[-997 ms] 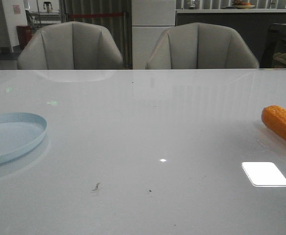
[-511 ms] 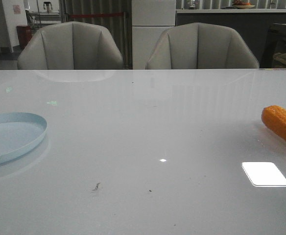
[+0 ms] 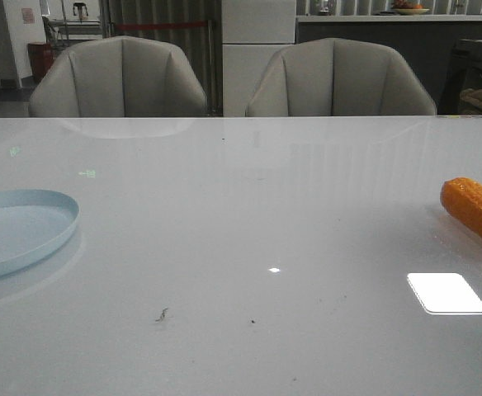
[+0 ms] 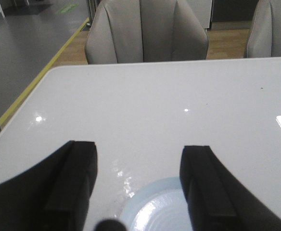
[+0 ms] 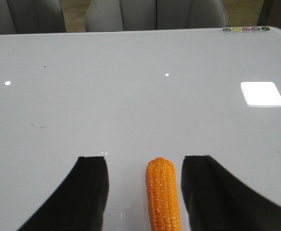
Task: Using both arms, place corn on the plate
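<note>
The orange corn (image 3: 475,211) lies on the white table at the far right edge of the front view. In the right wrist view the corn (image 5: 163,193) lies lengthwise between the black fingers of my open right gripper (image 5: 145,166), nearer one finger, touching neither. The pale blue plate (image 3: 18,231) sits at the table's left edge. In the left wrist view my open left gripper (image 4: 138,154) hangs above the plate's rim (image 4: 152,193), empty. Neither gripper shows in the front view.
Two grey chairs (image 3: 119,78) (image 3: 338,78) stand behind the table's far edge. A bright light reflection (image 3: 446,293) lies on the table near the corn. The table's left edge (image 4: 20,113) shows in the left wrist view.
</note>
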